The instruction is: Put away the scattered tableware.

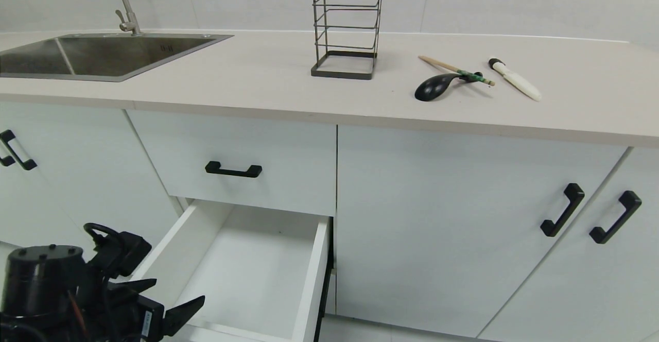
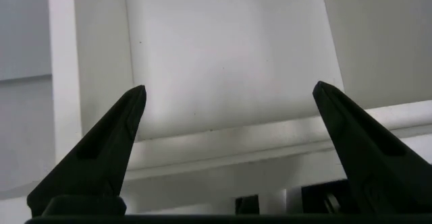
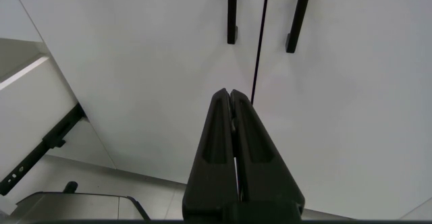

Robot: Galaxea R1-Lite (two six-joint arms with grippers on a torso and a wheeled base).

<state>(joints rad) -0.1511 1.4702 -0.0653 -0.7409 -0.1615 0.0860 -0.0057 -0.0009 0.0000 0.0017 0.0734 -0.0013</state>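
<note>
Now, left gripper [image 1: 179, 290]: spread wide, by drawer [image 1: 309, 275].
Right gripper [image 3: 231, 94]: closed tight, holding nothing.
Spoon [image 1: 432, 87]: far right, away from jaws.

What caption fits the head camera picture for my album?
Black spoon, chopsticks and white utensil wait on the counter; left gripper open by the pulled-out drawer.

A pale worktop [image 1: 257, 89] runs along a white tiled wall [image 1: 515, 2], with a steel sink [image 1: 31, 58] and its tap [image 1: 126, 12] set into the left end. Below are white cabinet doors [image 1: 437, 239] with black handles [image 1: 562, 210], a closed drawer front [image 1: 288, 167], and under it an open drawer [image 1: 309, 280], pulled out above a light floor [image 1: 360, 329].
</note>
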